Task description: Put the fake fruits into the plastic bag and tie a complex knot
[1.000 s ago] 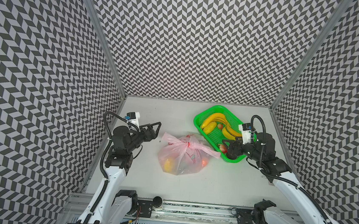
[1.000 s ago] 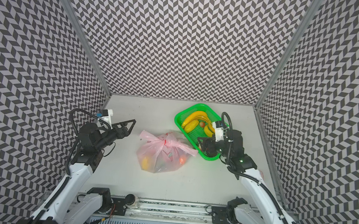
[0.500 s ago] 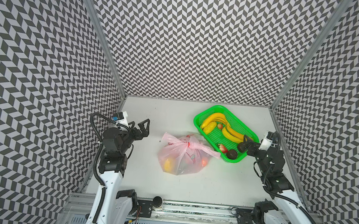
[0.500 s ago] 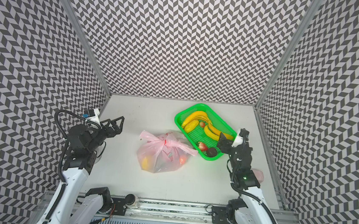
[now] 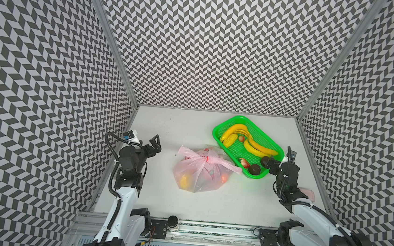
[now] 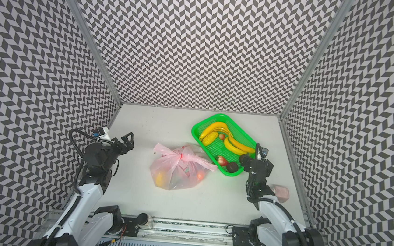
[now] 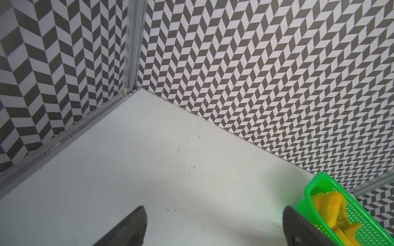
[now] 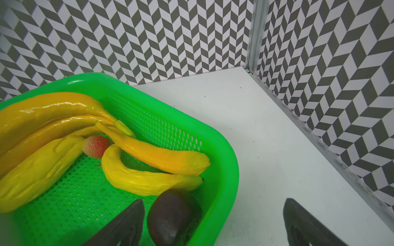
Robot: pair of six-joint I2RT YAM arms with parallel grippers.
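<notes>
The pale-pink plastic bag [image 5: 200, 175] [image 6: 176, 175] lies mid-table with fake fruits showing through it. Its handles are bunched into a knot [image 5: 204, 158] [image 6: 181, 155]. Yellow bananas [image 5: 235, 130] [image 8: 64, 110], a red bit [image 5: 244, 162] and dark balls [image 5: 254, 168] [image 8: 172, 215] lie in the green basket [image 5: 240, 119] [image 6: 221, 116] [image 8: 223, 170]. My left gripper [image 5: 155, 144] [image 6: 127, 140] [image 7: 213, 209] hangs open and empty left of the bag. My right gripper [image 5: 270, 163] [image 6: 246, 160] [image 8: 213, 202] is open, straddling the basket's near rim beside one dark ball without holding it.
A pink object [image 5: 306, 194] [image 6: 281, 193] lies on the table by the right wall, partly hidden behind the right arm. Patterned walls close in the left, back and right sides. A metal rail [image 5: 206, 229] runs along the front edge.
Both arms have moved apart. The left gripper moved left, away from the bag. The right gripper moved right, from over the basket's front end to its right rim.
</notes>
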